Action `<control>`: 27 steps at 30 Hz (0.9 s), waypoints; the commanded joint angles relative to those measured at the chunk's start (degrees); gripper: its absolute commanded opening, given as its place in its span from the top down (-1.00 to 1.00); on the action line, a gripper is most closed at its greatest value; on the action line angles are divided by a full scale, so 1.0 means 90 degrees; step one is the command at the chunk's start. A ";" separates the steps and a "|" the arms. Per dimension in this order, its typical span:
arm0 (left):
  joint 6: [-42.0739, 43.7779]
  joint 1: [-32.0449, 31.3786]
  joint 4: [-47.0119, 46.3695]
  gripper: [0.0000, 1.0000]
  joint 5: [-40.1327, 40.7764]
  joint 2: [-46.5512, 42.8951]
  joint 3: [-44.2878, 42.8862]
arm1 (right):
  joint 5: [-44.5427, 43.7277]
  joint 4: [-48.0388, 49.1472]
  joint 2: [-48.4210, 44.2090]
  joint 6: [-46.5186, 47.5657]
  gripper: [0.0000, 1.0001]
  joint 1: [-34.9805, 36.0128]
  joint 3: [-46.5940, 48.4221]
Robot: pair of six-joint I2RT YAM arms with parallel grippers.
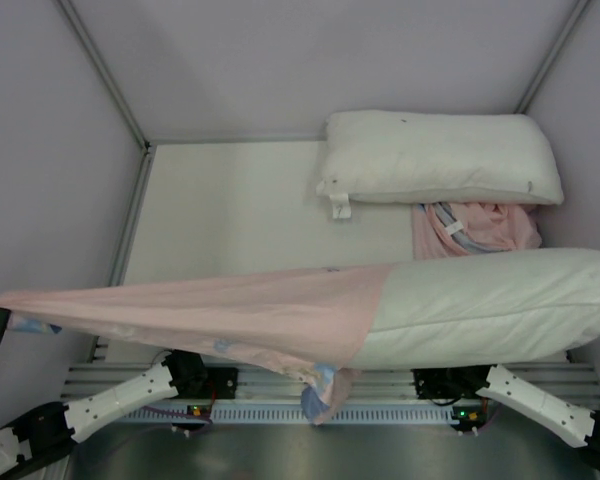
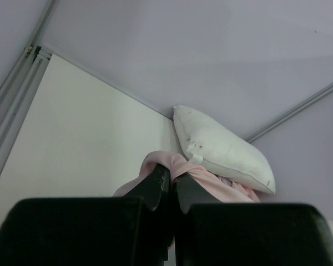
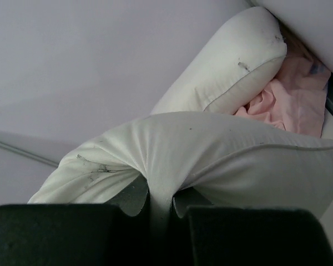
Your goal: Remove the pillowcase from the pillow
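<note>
White table point(image 1: 230, 210), pale lilac booth walls. The pillowcase point(image 1: 230, 310), pink side up, is stretched taut from the far left to about mid-table. The pillow point(image 1: 490, 300) is exposed on the right, with its left end sheathed in the case's mouth. Both are hung between the two grippers. A second pillow point(image 1: 440, 155) with a corner tag and a crumpled pink cloth point(image 1: 475, 230) lie at the back right, uninvolved.

Risks: only small pinches are held at each end, so under more tension either could slip and the load would be dropped. A loose fold of the case hangs at the near edge and could be snagged on the arm bases.

Left gripper point(image 2: 171, 180): fingers closed, pink case fabric pinched at the tips. The depth of the bite can't be judged from this view; probably shallow. Right gripper point(image 3: 158, 199): closed on a bunched tuck of the white pillow cover.
</note>
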State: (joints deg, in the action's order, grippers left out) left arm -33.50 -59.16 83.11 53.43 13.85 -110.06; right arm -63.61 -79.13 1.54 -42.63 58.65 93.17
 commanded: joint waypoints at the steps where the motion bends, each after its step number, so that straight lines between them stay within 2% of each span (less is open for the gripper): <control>1: 0.0099 0.0088 0.0365 1.00 0.0782 -0.0171 -0.0125 | -0.1252 0.0091 -0.0025 0.0099 1.00 0.0036 0.0069; 4: 0.0011 0.0098 0.0365 1.00 0.0734 -0.0162 0.0031 | -0.1194 0.0043 -0.0025 -0.0048 1.00 0.0065 -0.0117; 13: -0.0428 0.0098 0.0336 1.00 0.0061 0.0394 0.1641 | -0.0999 -0.0026 -0.0035 -0.0731 1.00 0.0319 -0.1025; 17: -0.0157 0.0098 -0.0122 1.00 -0.0876 0.0852 0.2696 | -0.0911 -0.0036 0.0043 -0.1024 1.00 0.0407 -0.1561; 21: 0.0322 0.0098 -0.1205 1.00 -0.2523 0.1176 0.3711 | -0.0871 -0.0036 0.0161 -0.1259 1.00 0.0436 -0.1845; 24: 0.0518 0.0089 -0.2074 1.00 -0.3404 0.1498 0.4405 | -0.0832 -0.0036 0.0190 -0.1386 1.00 0.0465 -0.1953; 27: 0.0606 0.0098 -0.2758 1.00 -0.3875 0.1947 0.4943 | -0.0764 -0.0026 0.0132 -0.1484 1.00 0.0475 -0.2041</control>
State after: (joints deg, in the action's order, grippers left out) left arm -30.68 -58.52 68.77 27.77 29.39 -67.72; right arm -68.29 -79.61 1.50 -54.41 61.93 75.46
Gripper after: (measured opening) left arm 0.023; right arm 0.045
